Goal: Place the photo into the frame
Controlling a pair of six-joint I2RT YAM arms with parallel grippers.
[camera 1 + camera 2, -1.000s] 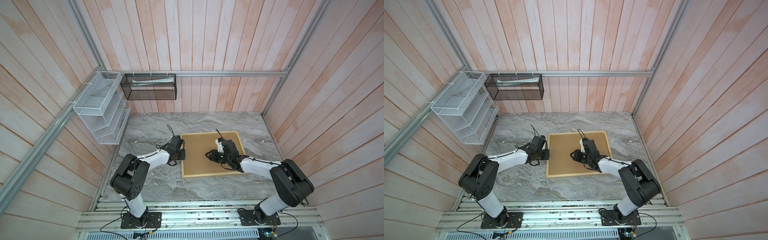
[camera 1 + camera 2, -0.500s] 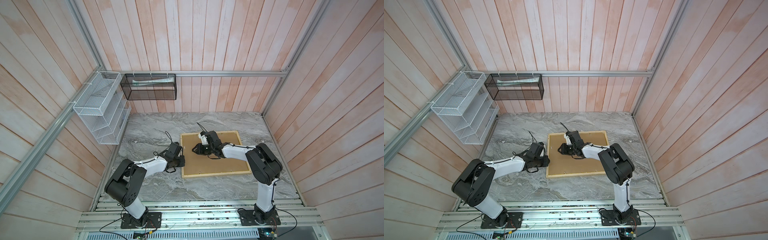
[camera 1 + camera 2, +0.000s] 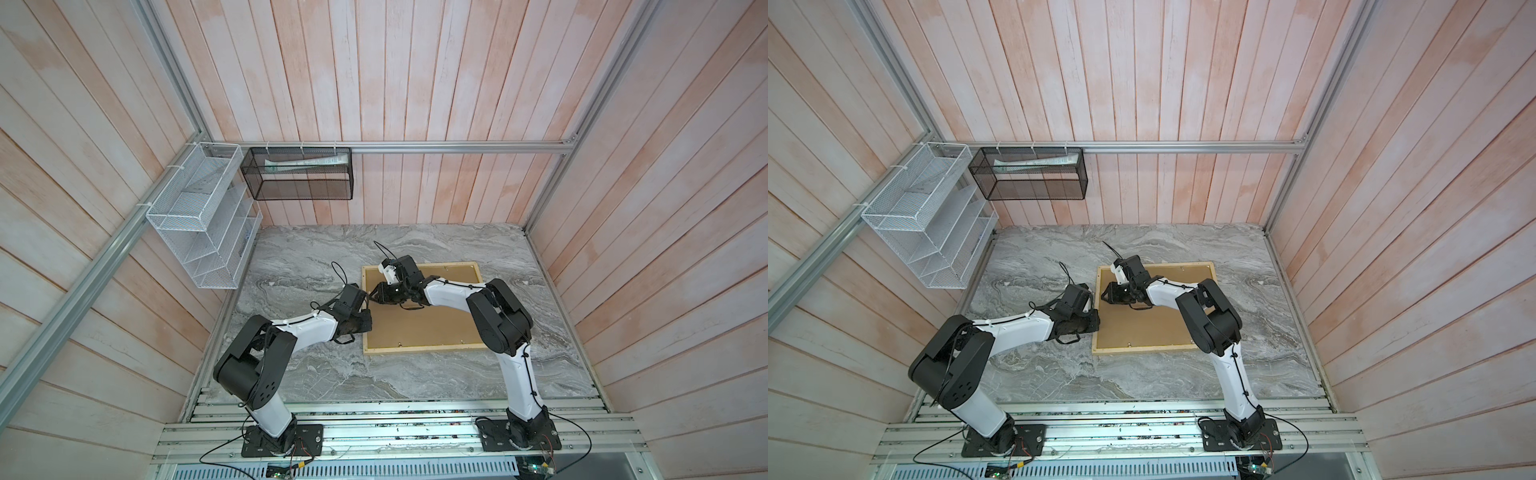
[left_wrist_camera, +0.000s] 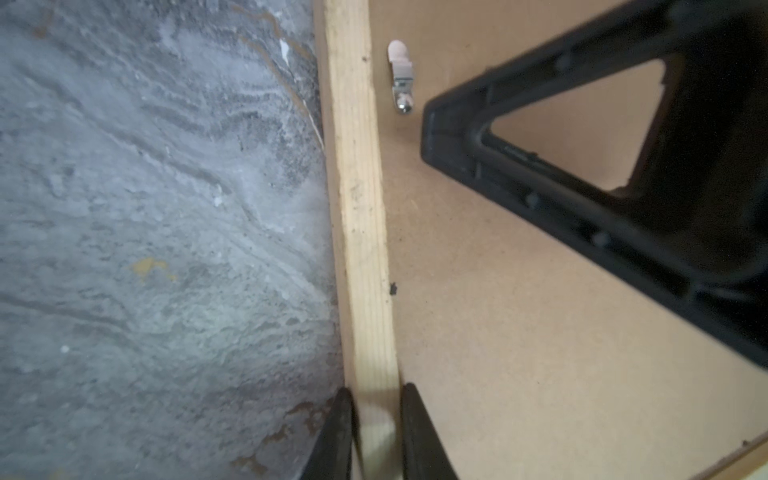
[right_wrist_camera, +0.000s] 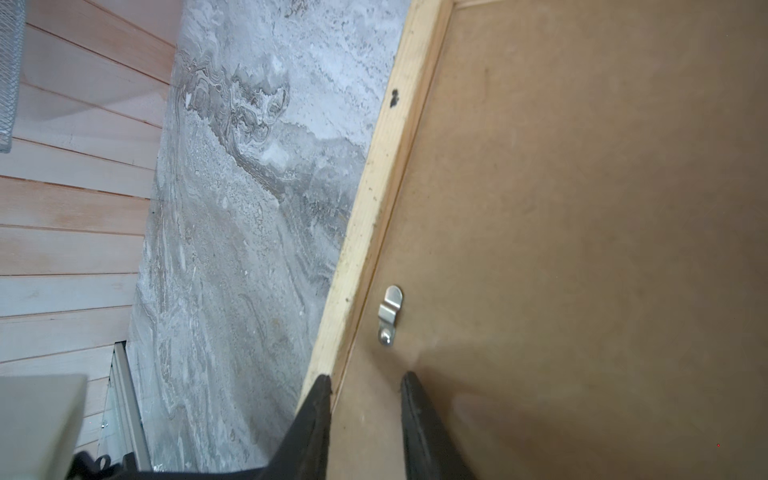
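Your frame [image 3: 415,348] lies face down on the marble table [image 3: 332,374], with its brown fibreboard backing panel [image 5: 582,208] seated inside the rails. Your left pincer [image 4: 376,419] grips the frame's rail on the left arm's side, one finger on each face of the wood, likely to stop the frame sliding. Your right pincer [image 5: 365,386] hangs parted and empty just short of the metal turn-clip [image 5: 390,313] beside that same rail, probably to swivel it. The photo is nowhere visible, and you cannot tell whether it lies under the backing.
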